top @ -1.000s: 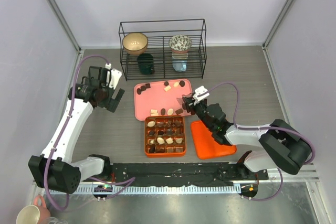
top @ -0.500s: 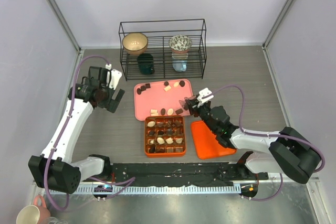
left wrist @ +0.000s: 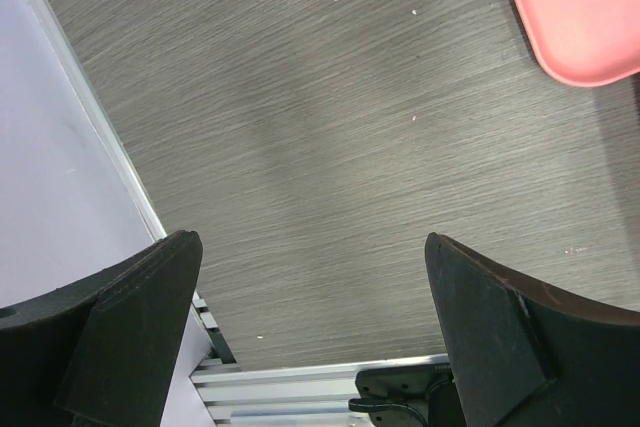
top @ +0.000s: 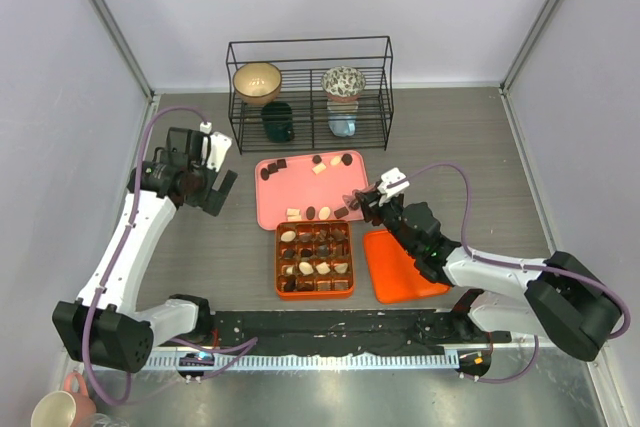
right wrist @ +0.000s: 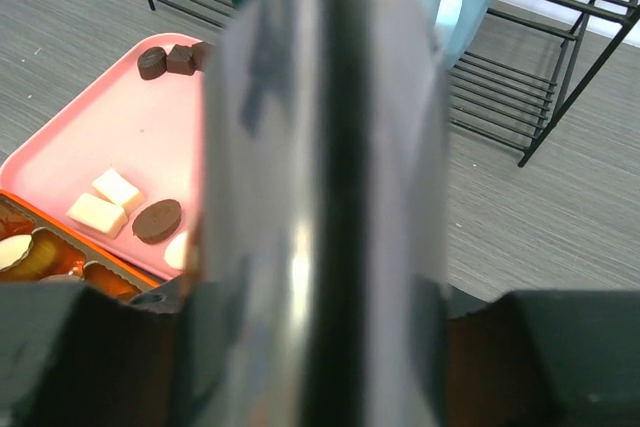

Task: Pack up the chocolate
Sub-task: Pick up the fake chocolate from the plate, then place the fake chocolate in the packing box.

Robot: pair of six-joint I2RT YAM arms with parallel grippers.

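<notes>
You seem mid-pick: the right tool (top: 357, 201) hangs over loose chocolate (top: 311, 212) at the pink tray's (top: 285, 192) near-right corner, its grip hidden so I can't tell; the left tool (left wrist: 310, 247) is wide and empty by the desk's (top: 450, 137) left edge; next, a short carry into the orange box (top: 277, 262).

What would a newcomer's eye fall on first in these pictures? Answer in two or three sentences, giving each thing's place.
The bright orange gridded box in the middle foreground stands out first, with chocolate in many of its cells. Just behind it lies the pink tray with loose pieces scattered on it, and the right gripper hangs over its near right corner. At the back stands a black wire rack holding bowls.
</notes>
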